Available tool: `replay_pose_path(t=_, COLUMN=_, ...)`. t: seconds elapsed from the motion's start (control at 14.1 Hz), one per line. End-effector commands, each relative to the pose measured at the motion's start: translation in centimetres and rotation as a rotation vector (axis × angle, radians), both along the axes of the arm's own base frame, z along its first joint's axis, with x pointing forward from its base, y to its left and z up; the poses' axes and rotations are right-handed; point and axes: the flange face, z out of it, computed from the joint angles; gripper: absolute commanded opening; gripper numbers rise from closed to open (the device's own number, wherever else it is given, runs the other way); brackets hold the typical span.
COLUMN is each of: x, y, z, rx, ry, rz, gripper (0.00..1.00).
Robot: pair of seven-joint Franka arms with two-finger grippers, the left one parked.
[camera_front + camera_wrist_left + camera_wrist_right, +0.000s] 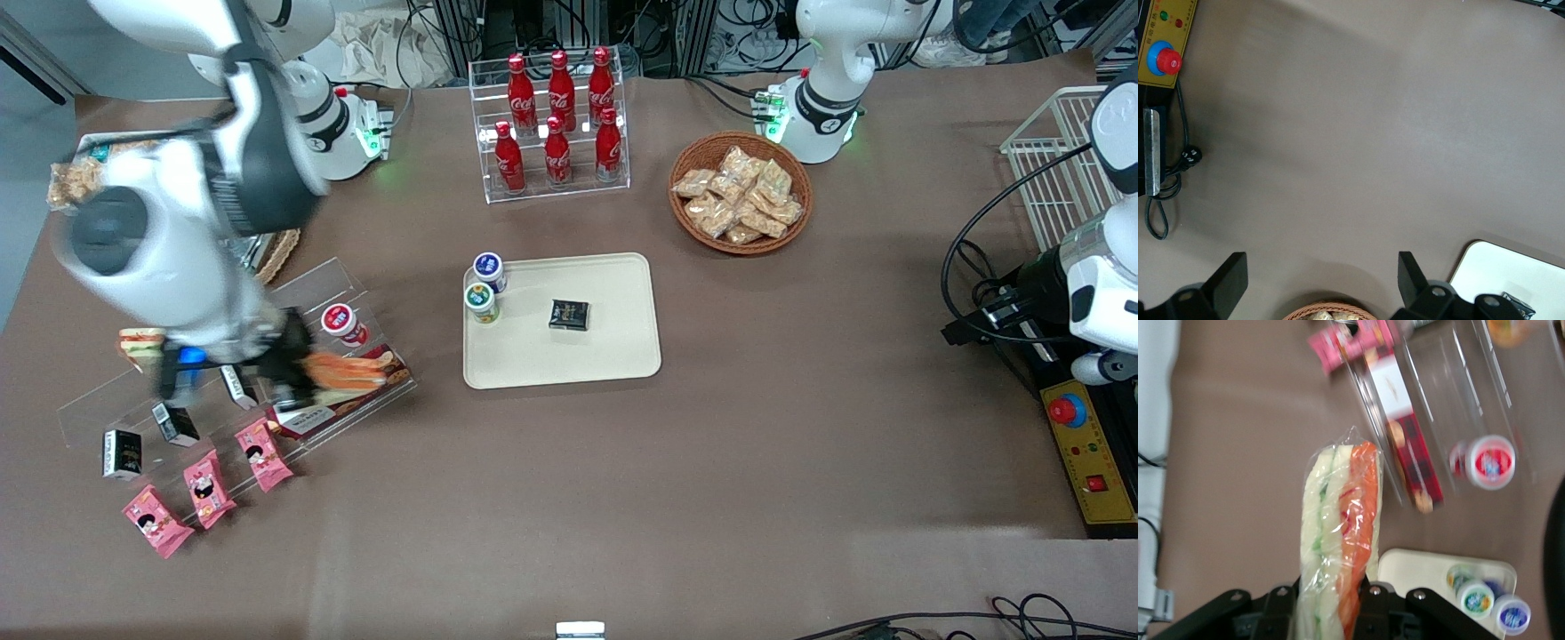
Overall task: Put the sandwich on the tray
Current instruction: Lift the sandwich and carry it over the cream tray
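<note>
Held in the gripper point(1338, 603): the sandwich point(1339, 540), a clear-wrapped wedge with an orange layer beside pale bread and green filling, jaws closed narrowly on its base and its long axis running straight out from the fingertips. Lifted above the clear acrylic display stand point(267, 373) at the working arm's end of the table, well apart from the tray point(613, 356), which sits mid-table toward the parked arm. So, judged from this, a sideways carry needed, tip leading. Already on the tray: two small lidded cups point(484, 286) at one edge and a dark packet point(569, 315) near the middle. Front view: sandwich only an orange blur under the arm. Wrist view: grip and filling layers plain, tray corner just beside the jaws.
</note>
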Motion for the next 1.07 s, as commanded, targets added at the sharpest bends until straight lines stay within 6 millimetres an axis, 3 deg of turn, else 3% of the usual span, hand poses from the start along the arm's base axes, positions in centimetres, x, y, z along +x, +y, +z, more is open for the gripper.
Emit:
replay_pose_path(t=0.0, x=-1.2, y=7.3, z=-4.5, rx=-0.047, ry=-0.012, rz=-0.078, gripper=0.00)
replay_pose_path(t=0.14, x=-2.9, y=12.7, z=-7.9, rx=-0.058, ry=-0.029, rz=-0.091, gripper=0.00)
replay_pose_path(t=0.57, x=-8.6, y=23.4, z=-15.2, rx=-0.071, ry=-0.061, rz=-0.042, gripper=0.00)
replay_pose_path(t=0.78, x=-11.0, y=26.3, z=-19.3, rx=-0.075, ry=-0.089, rz=-0.038, gripper=0.00)
replay_pose_path(t=0.99, x=-12.7, y=27.4, z=-22.3, rx=-0.078, ry=-0.102, rz=-0.029, gripper=0.00)
